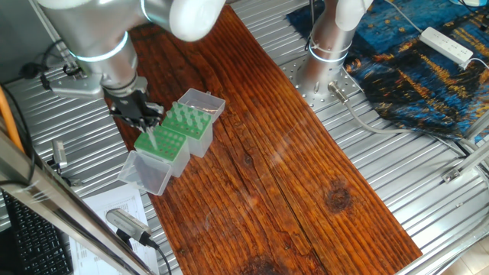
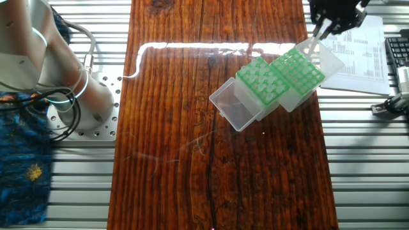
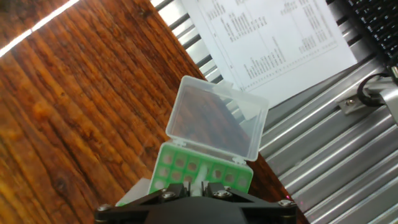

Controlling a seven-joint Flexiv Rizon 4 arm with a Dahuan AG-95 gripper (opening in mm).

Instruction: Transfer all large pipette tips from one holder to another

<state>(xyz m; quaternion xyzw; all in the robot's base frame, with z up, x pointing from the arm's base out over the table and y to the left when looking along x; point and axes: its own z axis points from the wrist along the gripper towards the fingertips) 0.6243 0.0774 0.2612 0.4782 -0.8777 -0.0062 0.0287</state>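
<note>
Up in the top right of the other fixed view, the gripper [image 2: 324, 27] hangs over the near-side holder [image 2: 298, 71], fingers drawn narrow around a single pale pipette tip [image 2: 308, 43], which slants down toward that green rack. In the one fixed view the same pinch sits left of centre, the tip [image 1: 150, 138] dangling just above the holder [image 1: 162, 145]. Right beside it, touching, stands the second holder [image 2: 259, 82], with the large pipette tips [image 1: 189, 118] upright in rows. Both clear lids are flipped open, one jutting out past the edge of the wooden board [image 2: 192, 160]. The hand view stares straight down at one open lid [image 3: 214, 121], a printed sheet [image 3: 273, 37] beyond.
</note>
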